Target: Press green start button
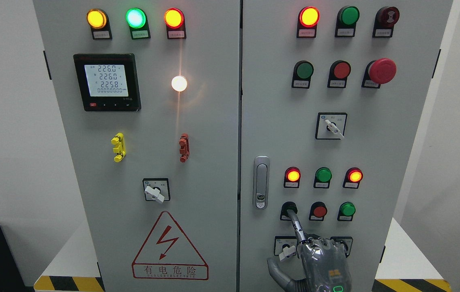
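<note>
A grey electrical cabinet (213,170) with two doors fills most of the frame. At the bottom edge, right of the middle, one robot hand (323,259) reaches up against the right door. Which side its arm enters from cannot be told, so it stays just a hand. Its index finger (296,225) is stretched out straight, the tip touching the green start button (289,209) at the left end of the lower button row, in the lower right part of the frame; the finger covers most of that button. The other fingers look curled back and the thumb sticks out toward the lower left; the hand holds nothing.

Just right of that button sit a red button (319,211) and another green button (347,209). Above them is a row of three lamps, red (293,175), green (323,175) and red. A door handle (261,182) stands left of these. On the left door, a meter display (106,81) shows in the upper left, and a red warning triangle (169,245) sits near the bottom.
</note>
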Available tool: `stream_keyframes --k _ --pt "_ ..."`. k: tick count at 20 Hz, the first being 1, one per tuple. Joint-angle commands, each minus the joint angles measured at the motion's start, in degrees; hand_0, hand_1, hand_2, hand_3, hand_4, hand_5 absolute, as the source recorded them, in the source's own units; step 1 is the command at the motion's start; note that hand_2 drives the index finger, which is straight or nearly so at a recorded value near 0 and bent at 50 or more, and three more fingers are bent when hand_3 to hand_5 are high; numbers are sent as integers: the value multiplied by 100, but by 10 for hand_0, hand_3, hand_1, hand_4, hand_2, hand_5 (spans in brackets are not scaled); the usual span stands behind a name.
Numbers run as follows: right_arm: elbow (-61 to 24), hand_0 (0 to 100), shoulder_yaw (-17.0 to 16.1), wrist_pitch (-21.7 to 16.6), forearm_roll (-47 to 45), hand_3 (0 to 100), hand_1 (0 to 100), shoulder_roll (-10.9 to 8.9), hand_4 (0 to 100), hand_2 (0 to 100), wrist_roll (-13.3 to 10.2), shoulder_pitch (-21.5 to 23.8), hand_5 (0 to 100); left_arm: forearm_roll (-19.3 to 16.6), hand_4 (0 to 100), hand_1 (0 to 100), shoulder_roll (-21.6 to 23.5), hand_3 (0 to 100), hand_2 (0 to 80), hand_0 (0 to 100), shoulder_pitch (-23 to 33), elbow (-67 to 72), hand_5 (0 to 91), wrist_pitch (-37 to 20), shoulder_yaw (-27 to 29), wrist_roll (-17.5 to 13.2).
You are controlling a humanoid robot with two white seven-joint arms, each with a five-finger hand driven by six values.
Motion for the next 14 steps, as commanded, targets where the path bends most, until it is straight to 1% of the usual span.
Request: stream_keyframes --k 1,10,14 --pt "-19 237 12 -6 -30 840 321 0 890 0 10 -10 1000 0 0 556 0 0 0 120 0 -158 0 -3 0 -10" --pt "-265 248 38 -59 -74 843 330 44 890 0 10 43 1000 0 0 556 0 0 0 120 0 -158 0 -3 0 -19" --pt "-415 254 65 -68 -74 844 332 44 890 0 10 148 1000 0 0 556 0 0 0 120 0 -158 0 -3 0 -19"
